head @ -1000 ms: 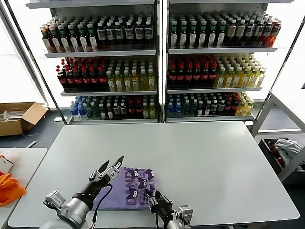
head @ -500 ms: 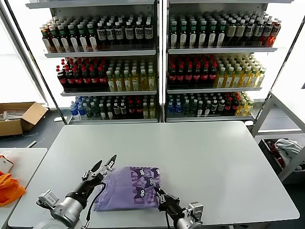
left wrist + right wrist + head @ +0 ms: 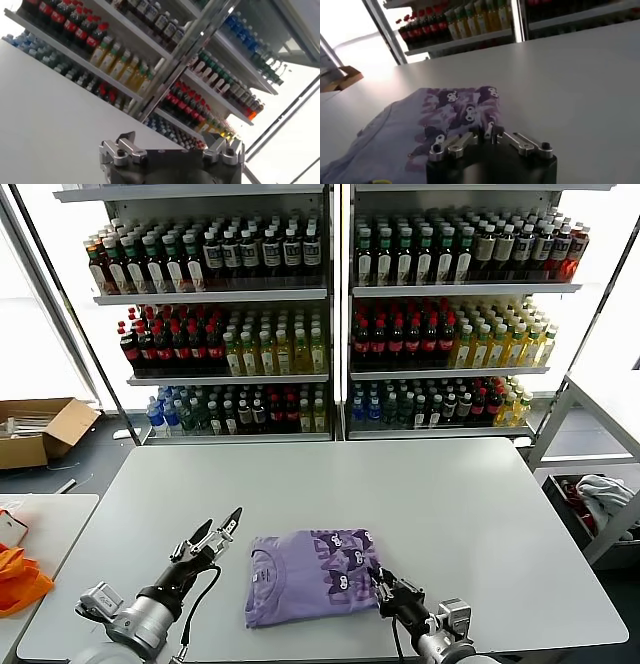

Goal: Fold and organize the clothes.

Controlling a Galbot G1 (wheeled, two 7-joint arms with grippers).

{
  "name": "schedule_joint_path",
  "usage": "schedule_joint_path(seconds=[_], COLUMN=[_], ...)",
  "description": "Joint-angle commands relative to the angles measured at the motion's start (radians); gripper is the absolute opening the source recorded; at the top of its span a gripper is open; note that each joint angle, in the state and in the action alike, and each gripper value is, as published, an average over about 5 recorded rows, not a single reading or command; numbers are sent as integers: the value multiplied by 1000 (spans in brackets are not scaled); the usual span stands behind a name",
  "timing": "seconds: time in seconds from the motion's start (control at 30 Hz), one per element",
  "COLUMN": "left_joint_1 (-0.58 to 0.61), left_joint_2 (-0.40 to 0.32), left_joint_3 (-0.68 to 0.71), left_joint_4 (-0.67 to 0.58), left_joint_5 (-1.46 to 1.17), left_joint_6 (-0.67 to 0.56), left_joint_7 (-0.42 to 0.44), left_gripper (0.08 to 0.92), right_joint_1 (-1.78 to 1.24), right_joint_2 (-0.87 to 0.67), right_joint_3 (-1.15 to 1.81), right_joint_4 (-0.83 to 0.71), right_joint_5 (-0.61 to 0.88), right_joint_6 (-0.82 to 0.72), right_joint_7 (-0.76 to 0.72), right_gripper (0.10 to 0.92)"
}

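Lavender T-shirt (image 3: pixel 312 574), folded with its dark print up, lies near the worktop's (image 3: pixel 450 504) front edge, between the two grippers. Right gripper (image 3: pixel 382 587) has its narrow jaws at the shirt's right edge, pinching the cloth there. Left gripper (image 3: pixel 212 534) hovers just left of the shirt, jaws wide and empty; bare worktop stretches behind and right.

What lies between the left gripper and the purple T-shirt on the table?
Nothing: in the head view only bare white table separates the left gripper, jaws open, from the folded T-shirt. The right gripper sits at the shirt's opposite edge.
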Motion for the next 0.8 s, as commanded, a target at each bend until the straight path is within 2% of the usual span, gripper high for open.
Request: schedule_joint_path(seconds=[0.03, 0.2, 0.37, 0.57, 0.8], left_joint_1=[9, 17, 27, 39, 58], left_joint_2=[3, 0, -13, -23, -42], left_joint_3=[-2, -6, -2, -12, -35], left_joint_4=[-18, -31, -37, -40, -31], left_joint_5=[1, 2, 17, 35, 34], left_joint_6=[2, 4, 7, 7, -1], left_joint_7=[2, 1, -1, 0, 9], left_gripper=[823, 823, 823, 823, 823], right_joint_1=[68, 219, 341, 412, 385], right_joint_2=[13, 56, 156, 297, 256], right_joint_3=[-6, -160, -366, -472, -477], right_joint_4=[51, 12, -145, -343, -369], right_joint_5=[-62, -116, -215, -309, -335], right_joint_6=[103, 110, 96, -18, -98], right_joint_7=[71, 80, 73, 217, 341], right_gripper=[371, 501, 649, 798, 822])
